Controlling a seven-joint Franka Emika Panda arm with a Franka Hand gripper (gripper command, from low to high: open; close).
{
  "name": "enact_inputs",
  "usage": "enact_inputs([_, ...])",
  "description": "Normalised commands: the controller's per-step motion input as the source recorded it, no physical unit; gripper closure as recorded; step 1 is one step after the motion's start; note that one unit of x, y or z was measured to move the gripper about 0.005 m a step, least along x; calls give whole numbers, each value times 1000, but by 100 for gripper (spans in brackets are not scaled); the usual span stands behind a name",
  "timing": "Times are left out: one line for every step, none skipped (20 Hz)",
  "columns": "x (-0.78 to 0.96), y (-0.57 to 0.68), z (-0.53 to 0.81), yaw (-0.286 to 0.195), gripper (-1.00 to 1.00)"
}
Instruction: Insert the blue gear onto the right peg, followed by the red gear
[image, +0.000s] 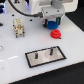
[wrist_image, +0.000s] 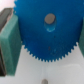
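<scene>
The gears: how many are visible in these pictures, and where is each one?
2. The blue gear is held in the gripper, above the white table. The red gear lies on the table, just below it in the exterior view. No others show.

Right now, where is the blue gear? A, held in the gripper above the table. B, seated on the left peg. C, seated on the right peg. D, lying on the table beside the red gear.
A: the blue gear hangs in the gripper above the table, while the red gear lies on the table and both pegs, including the right peg, stand bare.
</scene>
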Motion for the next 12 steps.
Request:
enact_inputs([637, -214, 626, 0, 100])
enact_inputs([717, -240, 577, 0, 100])
enact_inputs([766, -260, 540, 0, 100])
enact_inputs([786, -231, 580, 0, 100])
enact_inputs([803, -206, 577, 0, 100])
enact_inputs([817, -183, 563, 0, 100])
enact_inputs([826, -174, 586, 0, 100])
enact_inputs([831, -166, 583, 0, 100])
enact_inputs([840, -163, 574, 0, 100])
enact_inputs([840, -166, 574, 0, 100])
enact_inputs([854, -157, 577, 0, 100])
enact_inputs([860, -149, 566, 0, 100])
